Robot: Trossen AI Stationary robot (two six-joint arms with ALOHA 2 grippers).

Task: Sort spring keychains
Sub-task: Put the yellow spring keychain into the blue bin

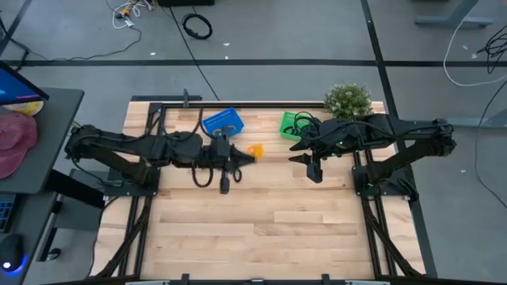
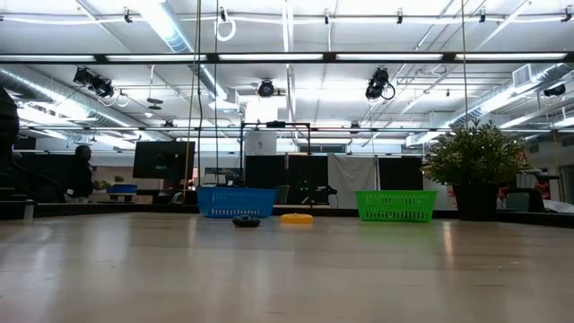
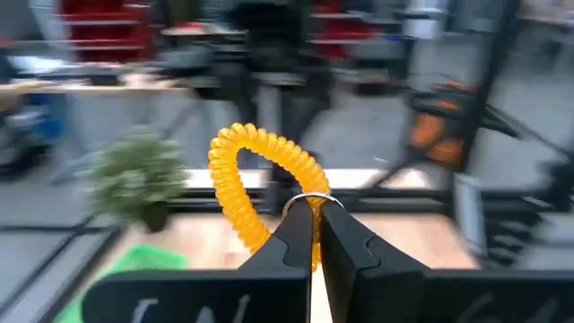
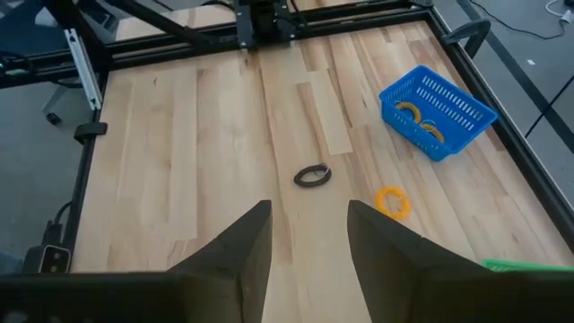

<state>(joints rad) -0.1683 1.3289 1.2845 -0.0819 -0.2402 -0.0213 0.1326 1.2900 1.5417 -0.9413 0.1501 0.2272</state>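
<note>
Spring keychains are partly sorted: orange ones lie in the blue basket [image 4: 438, 109], while the left gripper [image 3: 314, 235] pinches another orange keychain [image 3: 260, 179] aloft. The right gripper [image 4: 308, 235] hangs empty, jaws apart (one black keychain [image 4: 312, 175] and one orange [image 4: 392, 201] remain on the table).

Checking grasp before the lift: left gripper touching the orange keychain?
Touching. Left wrist view shows the left gripper shut on the orange spring keychain, fingers pinching its metal ring and coil.

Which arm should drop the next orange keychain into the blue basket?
Left, probably. The left gripper is shut on an orange spring keychain high above the table; the right gripper is open and empty.
</note>
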